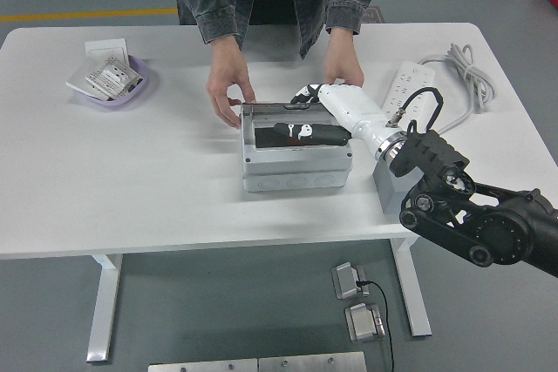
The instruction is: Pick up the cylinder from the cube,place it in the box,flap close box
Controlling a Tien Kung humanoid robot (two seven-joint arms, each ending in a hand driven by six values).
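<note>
The right hand [324, 112] is lying flat on the box's clear lid [295, 133], fingers stretched leftward and gripping nothing, pressing the flap down over the opening. From big to small: the white counter [131, 189] is carrying the grey box [296, 170] at its middle, and the person's hands [225, 93] are steadying the box's far corners. The cylinder isn't showing clearly; a dim shape under the lid may be it, so I'm judging it's already inside. The lid is sitting directly beneath the hand, its long axis running left to right along the fingers, so the push to latch it goes straight down. The left arm isn't appearing.
</note>
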